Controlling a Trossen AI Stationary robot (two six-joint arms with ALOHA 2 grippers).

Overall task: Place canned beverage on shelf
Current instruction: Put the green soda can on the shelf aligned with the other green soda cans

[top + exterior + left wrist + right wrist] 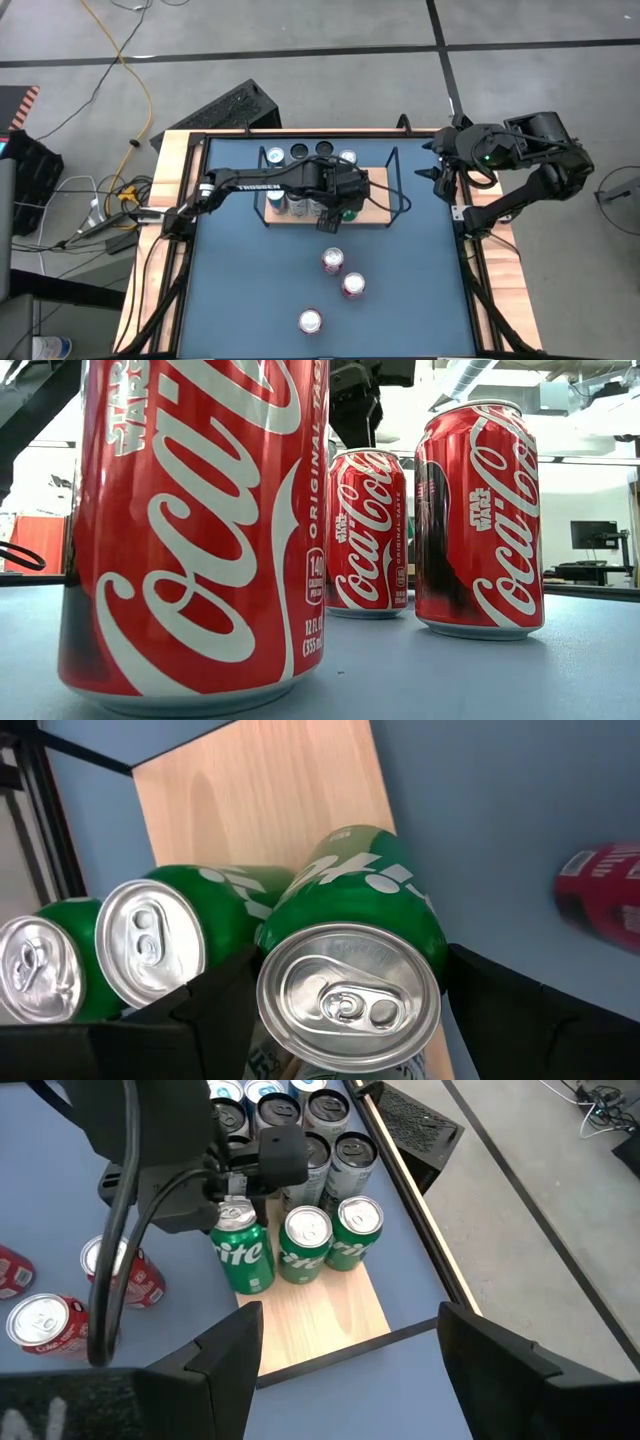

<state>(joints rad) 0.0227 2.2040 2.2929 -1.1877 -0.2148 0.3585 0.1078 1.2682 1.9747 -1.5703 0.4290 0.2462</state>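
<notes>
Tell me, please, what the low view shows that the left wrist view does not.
Only the low view shows three upright red Coca-Cola cans on the blue table and the room behind. Only the left wrist view shows the left hand part open at a green Sprite can, two more green cans, and the wood shelf. Both share the table and red cans.

Shelf (375, 215) at twelve o'clock of the table (420, 290), near the far edge. On its board, three cans side by side: first can (357, 1232), second can (305, 1243), third can (241, 1245), the third at the nine o'clock end of the row. Further cans (300, 1120) stand in rows behind them. On the table at six o'clock of the shelf, three loose cans: near can (311, 322), middle can (353, 286), far can (332, 261), well apart from the board.
</notes>
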